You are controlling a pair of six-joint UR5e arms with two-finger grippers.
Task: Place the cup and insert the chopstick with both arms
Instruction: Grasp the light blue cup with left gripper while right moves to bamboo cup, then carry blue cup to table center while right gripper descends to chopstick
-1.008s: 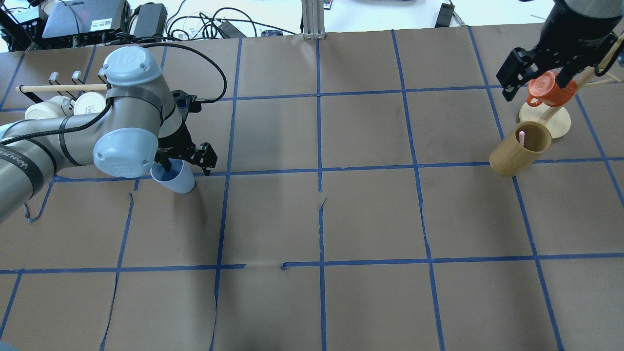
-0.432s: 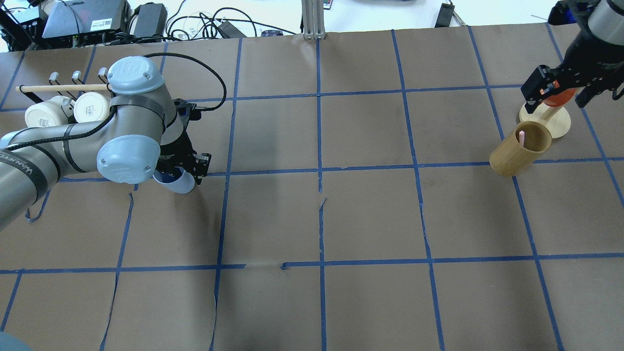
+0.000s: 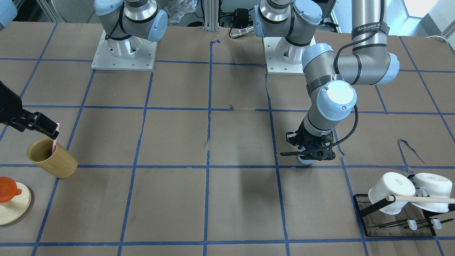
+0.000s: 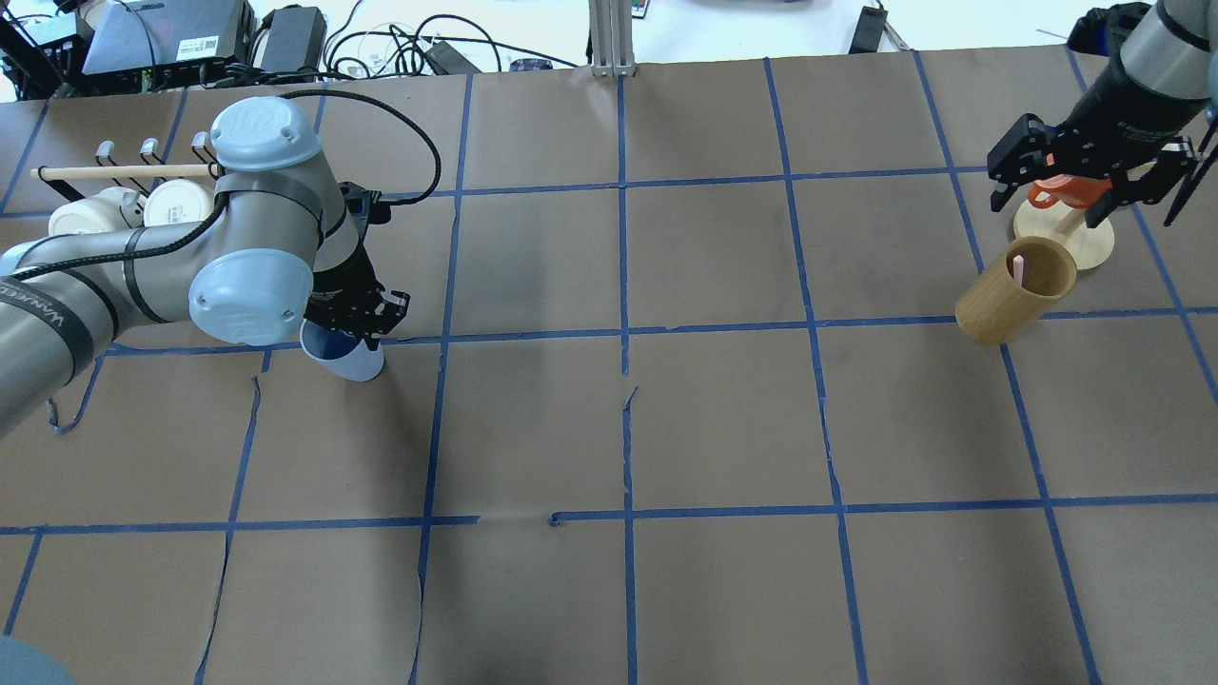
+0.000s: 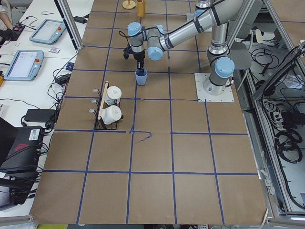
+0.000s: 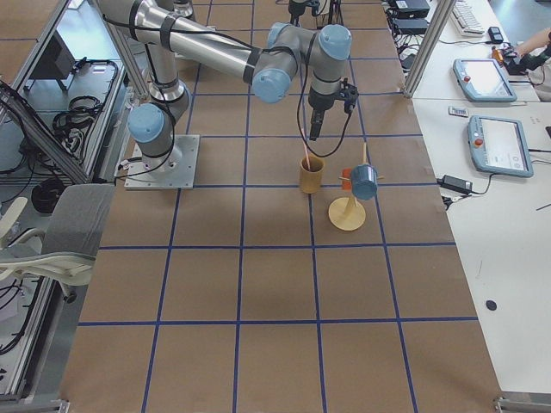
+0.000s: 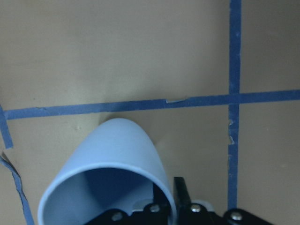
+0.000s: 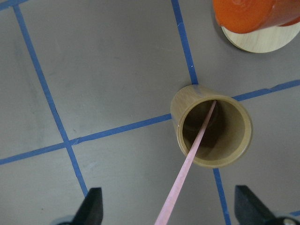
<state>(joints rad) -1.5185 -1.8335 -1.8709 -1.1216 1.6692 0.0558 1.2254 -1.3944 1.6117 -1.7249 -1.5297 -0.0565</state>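
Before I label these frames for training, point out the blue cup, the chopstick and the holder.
blue cup [image 7: 121,146]: left wrist view, outer wall.
chopstick [image 8: 189,159]: right wrist view, mid-shaft.
holder [image 4: 990,309]: overhead view, outer side wall.

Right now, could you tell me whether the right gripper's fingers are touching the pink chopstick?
Apart. The right wrist view shows the pink chopstick standing between the open fingers, with bare table on both sides.

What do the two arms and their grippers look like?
The left arm and right arm are silver-grey tubes with pale blue joint caps. The left bears WANJEED lettering and a looping black cable. The left gripper and right gripper are black, two-fingered.
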